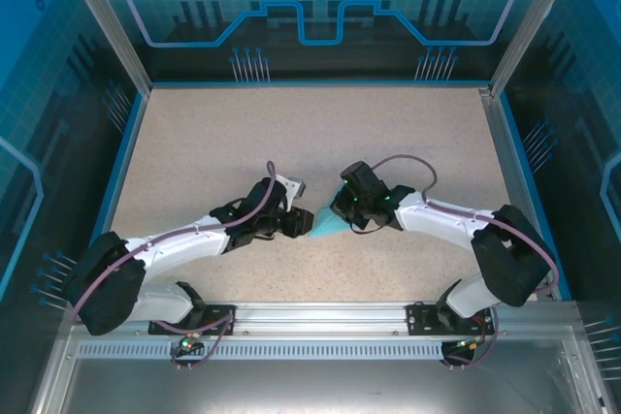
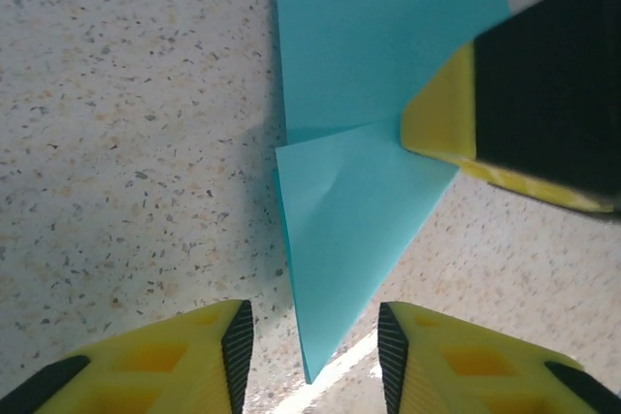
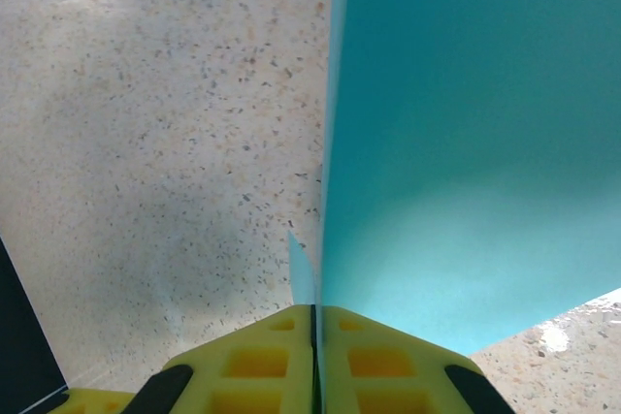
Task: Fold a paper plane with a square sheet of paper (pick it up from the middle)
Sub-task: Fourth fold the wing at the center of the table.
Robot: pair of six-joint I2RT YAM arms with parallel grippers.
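Right gripper (image 3: 315,325) is clamped tight on the folded blue paper sheet (image 2: 359,210), pinching it along one edge in the gap between the two arms. In my left wrist view I can see its yellow finger (image 2: 441,121) biting the wide end. The sheet looks slightly raised off the desk (image 2: 126,143), judging by the shadow beside it. My left gripper (image 2: 312,351) stands with jaws apart and empty, the paper's pointed tip lying between the pads and touching neither, as far as I can tell. A triangular flap is already folded over, with a faint dent near its middle. My read: this is a re-grip or crease-pressing moment, so the right side should act as a firm anchor while I bring the left in squarely over the fold line. I want to close on the doubled layers, not just the tip, or the thin sheet will buckle or twist out. Slow, level, no tugging against the right's pinch.
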